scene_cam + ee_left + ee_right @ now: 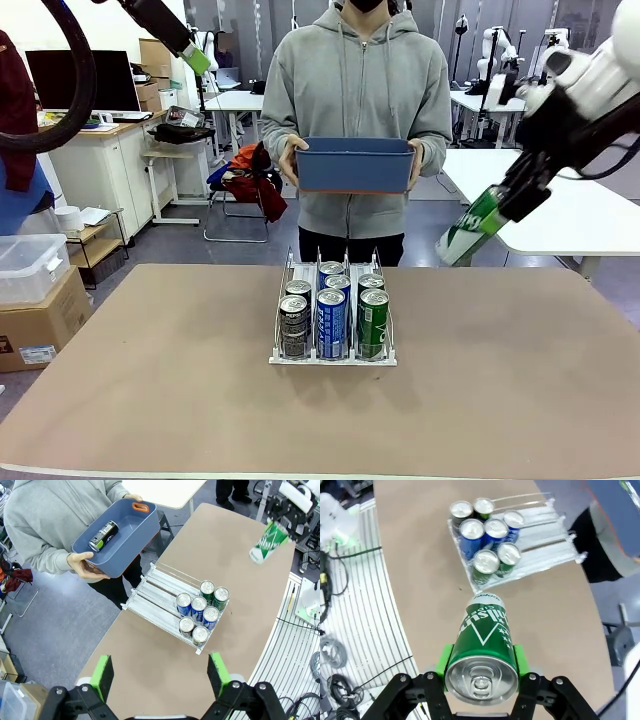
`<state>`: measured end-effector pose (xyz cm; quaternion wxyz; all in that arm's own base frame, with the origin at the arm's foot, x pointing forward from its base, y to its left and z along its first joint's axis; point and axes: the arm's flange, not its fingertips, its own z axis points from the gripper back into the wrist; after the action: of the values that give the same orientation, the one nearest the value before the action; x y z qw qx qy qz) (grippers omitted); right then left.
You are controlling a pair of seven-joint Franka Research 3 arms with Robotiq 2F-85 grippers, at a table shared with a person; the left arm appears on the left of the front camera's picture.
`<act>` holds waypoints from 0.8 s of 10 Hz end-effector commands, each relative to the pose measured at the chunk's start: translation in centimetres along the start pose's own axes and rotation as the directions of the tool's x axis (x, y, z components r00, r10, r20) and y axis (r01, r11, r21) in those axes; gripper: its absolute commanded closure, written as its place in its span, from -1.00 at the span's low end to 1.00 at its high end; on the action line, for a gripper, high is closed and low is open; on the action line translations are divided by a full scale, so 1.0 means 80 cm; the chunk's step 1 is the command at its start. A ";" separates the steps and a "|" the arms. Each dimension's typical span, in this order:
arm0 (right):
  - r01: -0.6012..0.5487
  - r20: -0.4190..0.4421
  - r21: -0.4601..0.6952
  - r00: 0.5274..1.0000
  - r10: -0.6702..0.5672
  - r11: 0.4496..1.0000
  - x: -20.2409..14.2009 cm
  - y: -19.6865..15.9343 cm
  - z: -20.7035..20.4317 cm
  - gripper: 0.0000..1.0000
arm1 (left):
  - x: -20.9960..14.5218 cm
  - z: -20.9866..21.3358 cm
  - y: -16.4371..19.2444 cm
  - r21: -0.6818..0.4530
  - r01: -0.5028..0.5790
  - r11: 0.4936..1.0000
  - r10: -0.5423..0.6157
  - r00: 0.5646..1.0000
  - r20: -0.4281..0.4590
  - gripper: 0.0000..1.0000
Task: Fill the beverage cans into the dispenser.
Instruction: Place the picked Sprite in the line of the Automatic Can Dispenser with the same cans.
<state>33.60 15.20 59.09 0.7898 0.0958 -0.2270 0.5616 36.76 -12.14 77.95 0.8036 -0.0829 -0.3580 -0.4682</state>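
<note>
My left end effector [160, 665] hangs high, fingers spread wide, nothing in it! In the middle of the counter [150, 400] stands the dispenser [333, 360], cans [331, 322] packed at my end, dark left, blue middle, green right, and behind it the person [355, 90] holds a bin [355, 165] with a dark can [103, 535] inside. Off right, my right end effector [481, 662] is clamped on a green can [485, 625], tilted in the air above the counter.

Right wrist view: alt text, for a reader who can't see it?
The right gripper holds a green can between its pads, above the brown table. Beyond it, a clear rack holds seven upright cans: two dark, three blue, two green.
</note>
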 end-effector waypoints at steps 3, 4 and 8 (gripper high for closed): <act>-0.125 -0.051 0.042 0.991 0.127 0.991 0.024 0.001 -0.060 -0.15 | -0.002 0.001 0.001 -0.003 -0.004 1.000 0.004 1.000 0.002 -1.00; -0.064 -0.056 -0.055 0.997 0.061 0.996 0.034 -0.003 -0.063 -0.15 | -0.002 0.001 0.001 -0.003 -0.004 1.000 0.004 1.000 0.002 -1.00; -0.085 -0.049 0.093 0.995 0.090 0.992 0.017 0.009 -0.066 -0.15 | -0.002 0.001 0.001 -0.003 -0.004 1.000 0.004 1.000 0.002 -1.00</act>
<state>34.96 18.83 54.73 0.7671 0.0991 -0.1804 0.6076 36.76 -12.14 77.96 0.8035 -0.0829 -0.3581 -0.4682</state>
